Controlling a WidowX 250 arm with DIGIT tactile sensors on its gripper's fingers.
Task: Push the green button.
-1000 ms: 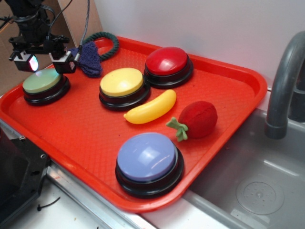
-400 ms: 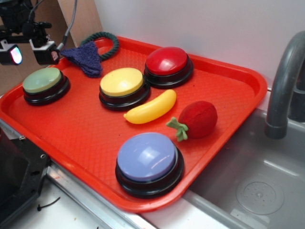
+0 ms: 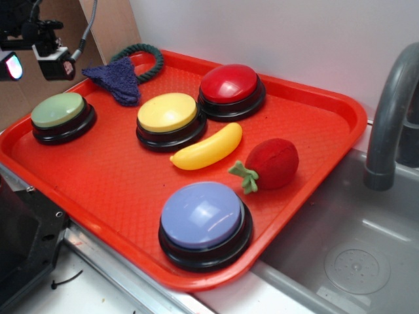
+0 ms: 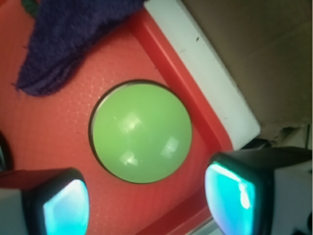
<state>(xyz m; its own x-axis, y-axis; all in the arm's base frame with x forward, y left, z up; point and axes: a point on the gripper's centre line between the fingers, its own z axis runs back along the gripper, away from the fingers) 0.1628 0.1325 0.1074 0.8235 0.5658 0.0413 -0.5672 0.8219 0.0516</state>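
1. The end effector (image 3: pixel 33 64) hangs above the tray's (image 3: pixel 118 190) left corner, fingers spread apart and holding nothing
2. Below it, the green button (image 3: pixel 58 110) sits near the tray's left rim, clear of the fingers
3. It looks like rigid, smooth plastic, probably sprung; best pressed on the dome's crown, not gripped
4. Round, it has no long axis; the dome faces up
5. A blue cloth (image 3: pixel 116 78) lies just beside it, then the yellow button (image 3: pixel 167 112)
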